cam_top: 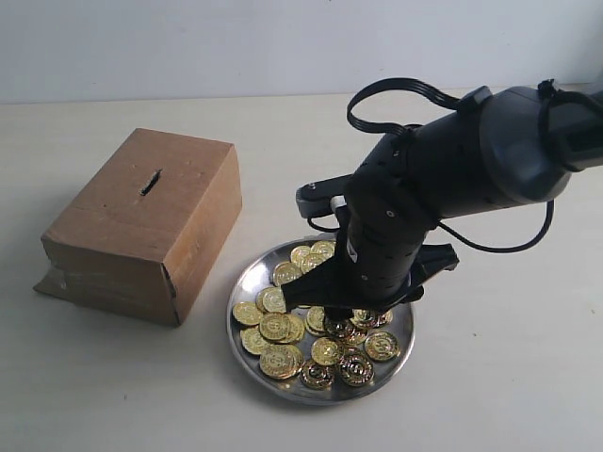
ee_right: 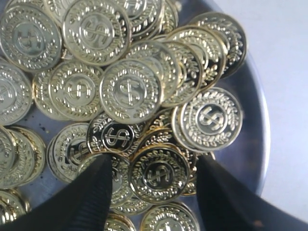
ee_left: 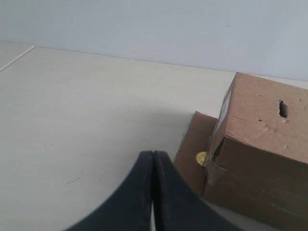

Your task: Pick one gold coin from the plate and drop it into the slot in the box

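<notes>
Right pincer (ee_right: 154,166) half open, gripping nothing, tips astride one gold coin (ee_right: 159,174) in plate (cam_top: 251,276) | left pincer (ee_left: 153,163) closed, empty | plate on bench (cam_top: 499,377), just beside box (cam_top: 132,235); slot (cam_top: 151,182) on top

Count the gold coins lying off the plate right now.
1: a gold coin rests on the cardboard flap beside the box, visible only in the left wrist view. All others seen lie in the plate. The box or the arm may hide more.
</notes>
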You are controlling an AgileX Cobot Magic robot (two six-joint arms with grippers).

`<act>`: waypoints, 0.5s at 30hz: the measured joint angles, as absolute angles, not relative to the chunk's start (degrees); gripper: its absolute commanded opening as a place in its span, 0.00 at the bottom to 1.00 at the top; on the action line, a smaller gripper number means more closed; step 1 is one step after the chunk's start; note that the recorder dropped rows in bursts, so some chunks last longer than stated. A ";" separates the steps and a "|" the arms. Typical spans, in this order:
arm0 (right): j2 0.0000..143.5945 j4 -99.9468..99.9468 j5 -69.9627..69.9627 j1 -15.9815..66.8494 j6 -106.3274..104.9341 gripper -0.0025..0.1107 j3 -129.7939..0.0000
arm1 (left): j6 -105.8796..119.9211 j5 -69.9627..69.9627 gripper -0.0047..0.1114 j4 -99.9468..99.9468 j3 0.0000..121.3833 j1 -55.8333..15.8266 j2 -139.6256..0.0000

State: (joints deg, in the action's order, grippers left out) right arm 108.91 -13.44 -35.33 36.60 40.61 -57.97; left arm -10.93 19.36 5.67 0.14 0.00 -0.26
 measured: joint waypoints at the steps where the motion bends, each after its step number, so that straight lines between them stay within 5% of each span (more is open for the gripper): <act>1: 108.91 -13.44 -35.33 36.60 40.70 0.48 -57.97 | -10.93 19.36 0.04 5.67 0.14 0.00 -0.26; 15: 108.91 -13.44 -35.33 36.60 41.50 0.48 -57.97 | -10.93 19.36 0.04 5.67 0.14 0.00 -0.26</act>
State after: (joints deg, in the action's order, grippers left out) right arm 108.91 -13.44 -35.33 36.60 41.50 -57.97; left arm -10.93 19.36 5.67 0.14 0.00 -0.26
